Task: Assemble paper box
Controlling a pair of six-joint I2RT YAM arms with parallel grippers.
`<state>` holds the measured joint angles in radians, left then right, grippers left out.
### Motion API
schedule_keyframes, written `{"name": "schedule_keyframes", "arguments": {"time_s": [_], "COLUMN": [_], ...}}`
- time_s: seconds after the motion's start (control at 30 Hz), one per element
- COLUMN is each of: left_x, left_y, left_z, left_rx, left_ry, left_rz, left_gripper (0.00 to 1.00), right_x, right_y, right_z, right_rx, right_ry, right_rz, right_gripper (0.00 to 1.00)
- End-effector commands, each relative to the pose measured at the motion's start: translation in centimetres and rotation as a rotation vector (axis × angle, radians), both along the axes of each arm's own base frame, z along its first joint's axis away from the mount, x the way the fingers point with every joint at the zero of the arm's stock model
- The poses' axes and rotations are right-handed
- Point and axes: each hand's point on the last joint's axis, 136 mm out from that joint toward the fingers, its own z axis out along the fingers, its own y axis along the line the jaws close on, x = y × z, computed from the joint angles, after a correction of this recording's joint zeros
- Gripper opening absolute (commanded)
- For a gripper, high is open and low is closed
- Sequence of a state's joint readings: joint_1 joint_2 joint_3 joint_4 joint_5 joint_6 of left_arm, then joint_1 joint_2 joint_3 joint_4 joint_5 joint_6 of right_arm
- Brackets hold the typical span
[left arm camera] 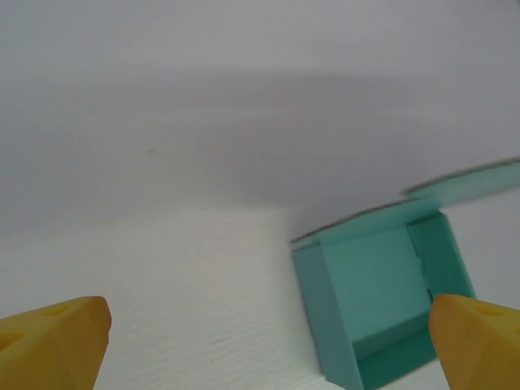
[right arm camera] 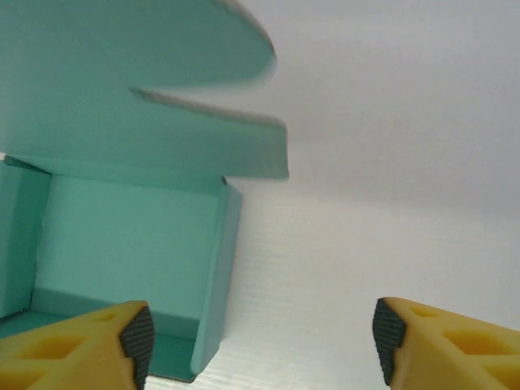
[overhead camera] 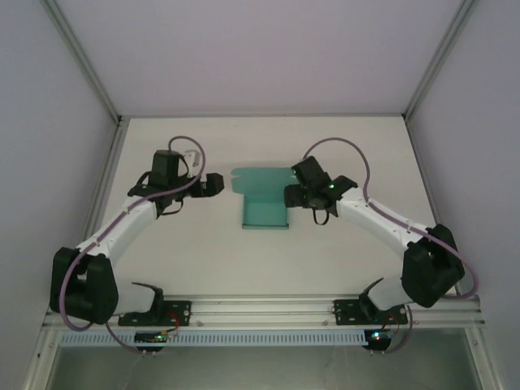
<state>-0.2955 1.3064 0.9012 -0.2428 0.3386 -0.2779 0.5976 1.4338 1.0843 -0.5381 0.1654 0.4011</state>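
Note:
The paper box (overhead camera: 265,211) is teal card, folded into an open tray in the middle of the table. Its lid flap (overhead camera: 258,176) stretches toward the far side. My left gripper (overhead camera: 218,185) hovers just left of the box, open. In the left wrist view the box (left arm camera: 374,296) lies ahead, close to the right-hand yellow fingertip (left arm camera: 479,341). My right gripper (overhead camera: 291,195) is at the box's right side, open. In the right wrist view its jaws (right arm camera: 260,345) straddle the box's right wall (right arm camera: 215,276), with the tabbed lid flap (right arm camera: 162,89) above. Nothing is gripped.
The white table (overhead camera: 195,260) is walled by pale panels and aluminium posts (overhead camera: 81,65) at left and right. A metal rail (overhead camera: 260,309) carrying both arm bases runs along the near edge.

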Motion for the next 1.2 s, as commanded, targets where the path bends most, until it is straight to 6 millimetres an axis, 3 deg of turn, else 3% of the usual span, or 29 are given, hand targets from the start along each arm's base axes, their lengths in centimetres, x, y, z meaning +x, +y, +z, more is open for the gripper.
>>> {"name": "schedule_keyframes", "arguments": {"time_s": [0.0,0.1,0.23,0.37,0.47,0.53,0.63,0.73,0.87,1.0,1.17], "left_x": [-0.9,-0.9,0.5,1.4,1.8,2.3,3.4,3.0,2.9,3.0,3.9], "left_y": [-3.3,-4.7,-5.9,-7.2,-7.7,-7.7,-7.5,-7.8,-7.9,-8.5,-10.0], "left_z": [1.8,1.8,1.3,0.1,-0.5,-0.9,-1.8,-2.3,-3.0,-2.5,-1.4], "left_rx": [0.075,0.165,0.213,0.242,0.269,0.292,0.34,0.34,0.354,0.331,0.321], "left_ry": [-0.126,-0.176,-0.158,-0.116,-0.105,-0.09,-0.065,-0.01,0.001,-0.03,-0.078], "left_rz": [-0.273,-0.416,-0.536,-0.665,-0.738,-0.761,-0.762,-0.818,-0.835,-0.836,-0.796], "left_gripper": [1.0,1.0,1.0,1.0,0.99,0.91,0.77,0.65,0.44,0.32,0.01], "right_x": [2.5,3.4,5.4,5.5,5.4,5.6,6.4,6.5,6.4,6.3,6.2], "right_y": [1.3,2.6,2.4,3.1,3.3,2.9,2.5,2.7,2.4,1.9,2.3], "right_z": [3.6,4.8,4.6,3.3,2.0,1.0,0.2,0.0,-0.2,-0.5,-0.1], "right_rx": [-0.055,-0.047,-0.079,-0.014,-0.008,-0.046,-0.067,-0.044,-0.061,-0.09,-0.124], "right_ry": [-0.15,-0.198,-0.191,-0.085,-0.008,0.031,0.047,0.053,0.071,0.089,0.069], "right_rz": [0.302,0.549,0.7,0.845,0.9,0.918,0.909,0.911,0.902,0.89,0.865], "right_gripper": [0.81,0.91,0.95,0.81,0.79,0.72,0.54,0.44,0.21,0.14,0.09]}}
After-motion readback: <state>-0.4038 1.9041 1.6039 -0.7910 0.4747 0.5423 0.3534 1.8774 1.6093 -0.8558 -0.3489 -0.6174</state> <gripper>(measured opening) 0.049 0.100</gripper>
